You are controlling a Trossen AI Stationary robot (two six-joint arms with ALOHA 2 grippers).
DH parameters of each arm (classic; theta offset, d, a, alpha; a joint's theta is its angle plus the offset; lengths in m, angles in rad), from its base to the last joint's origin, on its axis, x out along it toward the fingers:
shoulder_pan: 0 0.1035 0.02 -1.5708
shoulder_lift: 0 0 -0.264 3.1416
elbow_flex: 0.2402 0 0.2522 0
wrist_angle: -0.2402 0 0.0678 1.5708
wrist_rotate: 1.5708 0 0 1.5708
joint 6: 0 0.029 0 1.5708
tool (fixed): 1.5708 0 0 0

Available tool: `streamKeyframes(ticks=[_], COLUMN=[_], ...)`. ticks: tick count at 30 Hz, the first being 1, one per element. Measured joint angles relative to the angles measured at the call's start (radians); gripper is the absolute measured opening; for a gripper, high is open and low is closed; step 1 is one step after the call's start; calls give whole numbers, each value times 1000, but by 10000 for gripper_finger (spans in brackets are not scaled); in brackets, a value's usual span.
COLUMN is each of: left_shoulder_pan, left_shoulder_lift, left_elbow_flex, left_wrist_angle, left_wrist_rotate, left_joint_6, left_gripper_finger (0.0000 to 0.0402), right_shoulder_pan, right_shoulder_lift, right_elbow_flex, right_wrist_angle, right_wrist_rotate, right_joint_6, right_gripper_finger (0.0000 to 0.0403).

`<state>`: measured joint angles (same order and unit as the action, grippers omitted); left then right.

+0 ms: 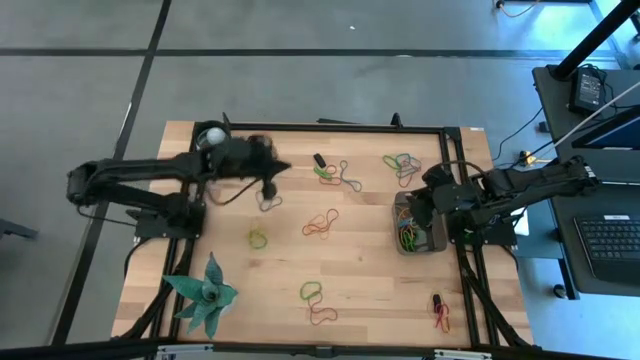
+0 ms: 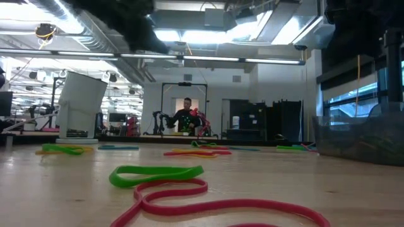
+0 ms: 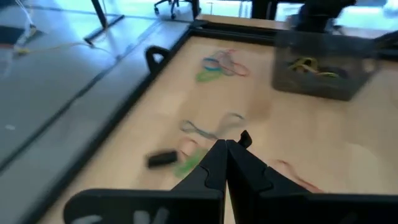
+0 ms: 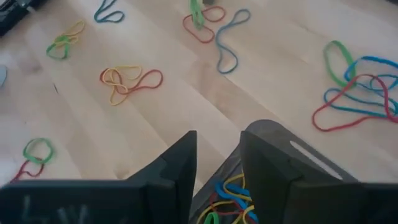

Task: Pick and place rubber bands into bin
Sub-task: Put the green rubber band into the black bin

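Observation:
Rubber bands lie scattered flat on the wooden table: a cluster (image 1: 403, 162) at the far right, one (image 1: 320, 225) in the middle, a green one (image 1: 258, 238), and a grey one (image 1: 268, 200) under my left gripper. My left gripper (image 1: 275, 170) (image 3: 227, 146) hovers shut above the far middle of the table. The bin (image 1: 420, 235) (image 3: 323, 68) stands at the right edge with several bands (image 4: 227, 199) inside. My right gripper (image 1: 425, 205) (image 4: 217, 155) hangs open over the bin's far end, with nothing between its fingers. My left gripper is shut, and a small dark bit (image 3: 244, 138) shows at its fingertips. I cannot tell whether this is a band that it holds.
A small black oblong piece (image 1: 319, 159) (image 3: 163, 158) lies near the far edge. A white cup (image 1: 212, 133) (image 2: 81, 104) stands at the far left. A green paper plant (image 1: 205, 295) sits at the near left. More bands (image 1: 311, 291) (image 1: 440, 310) lie near the front edge.

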<state>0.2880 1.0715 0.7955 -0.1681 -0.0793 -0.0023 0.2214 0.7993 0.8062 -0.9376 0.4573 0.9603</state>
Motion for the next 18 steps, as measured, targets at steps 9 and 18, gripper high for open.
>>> streamKeyframes(ticks=[9,18], left_shoulder_pan=[238,274], left_shoulder_lift=[385,701], left_elbow_flex=[443,709], left_wrist_angle=[-298,-454], left_wrist_rotate=[119,101], left_joint_6=[212,287], left_gripper_finger=[2,6], right_shoulder_pan=[-70,-129], right_shoulder_lift=[25,53], right_elbow_flex=[0,0], right_wrist_angle=[4,6], right_wrist_rotate=[1,22], right_joint_6=[84,111], right_gripper_finger=[126,126])
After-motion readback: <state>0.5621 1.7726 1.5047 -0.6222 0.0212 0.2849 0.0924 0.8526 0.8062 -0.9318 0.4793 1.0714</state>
